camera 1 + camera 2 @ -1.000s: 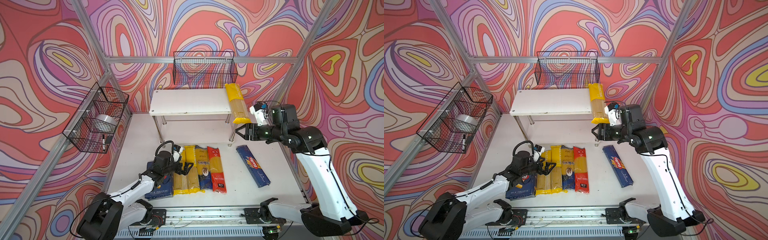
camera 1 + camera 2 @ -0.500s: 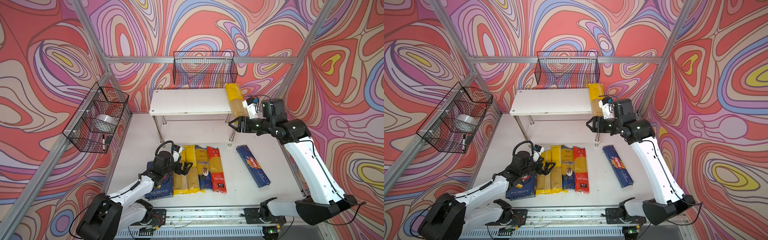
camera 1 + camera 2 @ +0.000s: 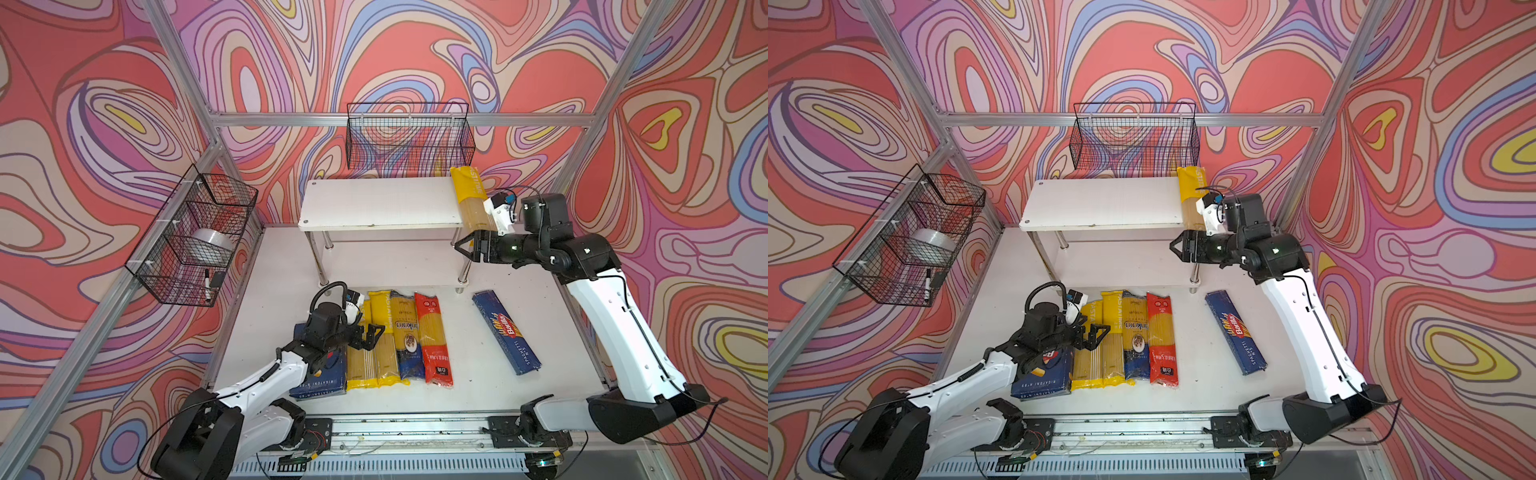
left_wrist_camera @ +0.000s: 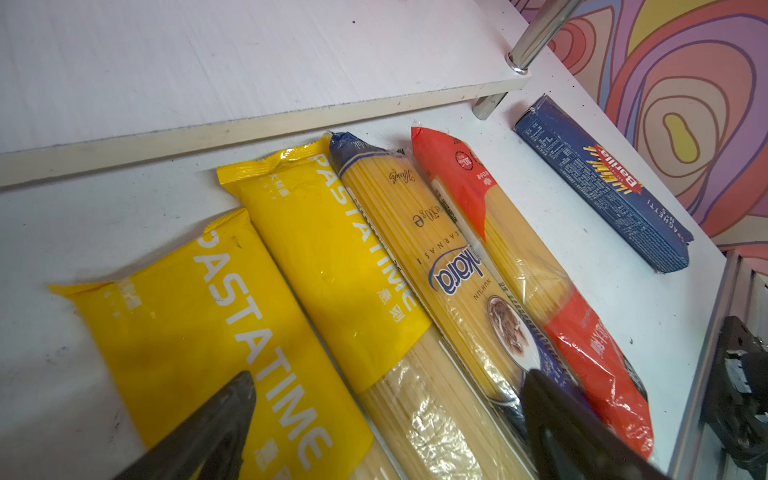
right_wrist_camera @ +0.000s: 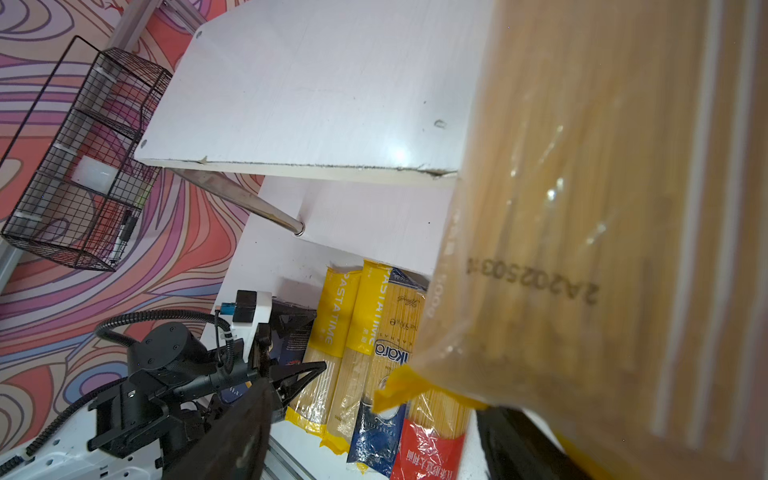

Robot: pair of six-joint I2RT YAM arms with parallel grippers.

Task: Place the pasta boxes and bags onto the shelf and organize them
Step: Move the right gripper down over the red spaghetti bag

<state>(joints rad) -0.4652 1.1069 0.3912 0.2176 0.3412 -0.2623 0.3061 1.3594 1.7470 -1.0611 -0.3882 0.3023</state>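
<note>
Sticking out past the shelf [image 3: 374, 203] front, the yellow bag [image 3: 467, 193] might have tipped off, with the right pincer [image 3: 462, 248] wide and empty.

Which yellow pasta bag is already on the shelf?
The yellow plastic PASTATIME bag on the right end of the white shelf's top board; the other two lie on the table.
</note>
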